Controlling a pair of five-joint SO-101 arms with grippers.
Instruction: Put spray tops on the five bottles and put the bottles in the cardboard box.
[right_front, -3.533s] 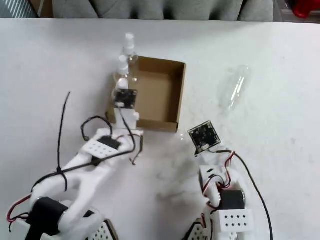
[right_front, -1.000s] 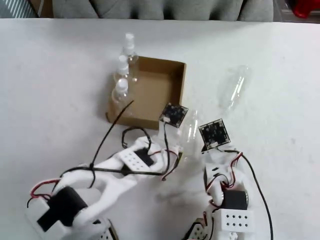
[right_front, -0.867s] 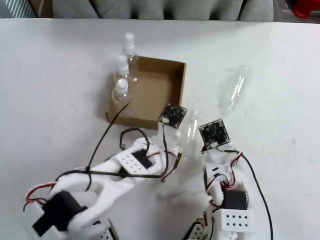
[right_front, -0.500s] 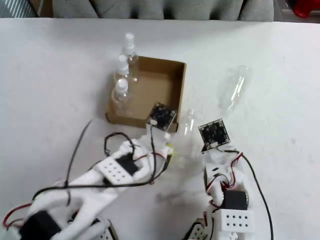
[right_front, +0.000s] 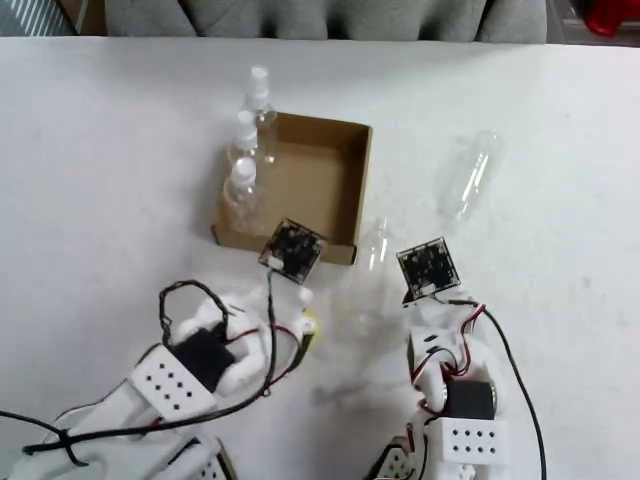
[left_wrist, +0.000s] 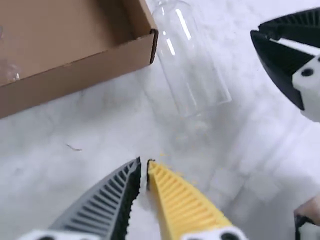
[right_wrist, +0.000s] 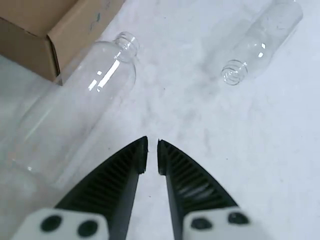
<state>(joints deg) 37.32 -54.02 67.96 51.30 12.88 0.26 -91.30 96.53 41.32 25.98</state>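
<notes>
Nearer open bottle (right_front: 368, 272): clear plastic, round-bodied, no spray top. It lies on its side on the white tabletop (right_front: 100, 150), just off the near-right corner of the cardboard box (right_front: 312, 180). Long axis runs near to far, and the bare threaded neck points far.

Farther open bottle (right_front: 470, 175): same clear type, also on its side, well right of the box. Long axis runs diagonally far-right to near-left. The right wrist view shows its open mouth at the near-left end; the high view is too hazy to show that.

Three capped bottles (right_front: 245, 135): upright in a line along the box's left wall, with white spray tops. Cannot tell which stand inside the wall and which outside. The box is shallow, brown and open-topped.

Left hand (left_wrist: 144, 167): one ribbed grey finger and one yellow, tips pressed nearly together, holding nothing. It hangs over bare tabletop near-left of the nearer open bottle's base.

Right hand (right_wrist: 152, 145): two black ribbed fingers with only a sliver between the tips, holding nothing. It sits near-right of the same bottle, which lies between the two hands.
</notes>
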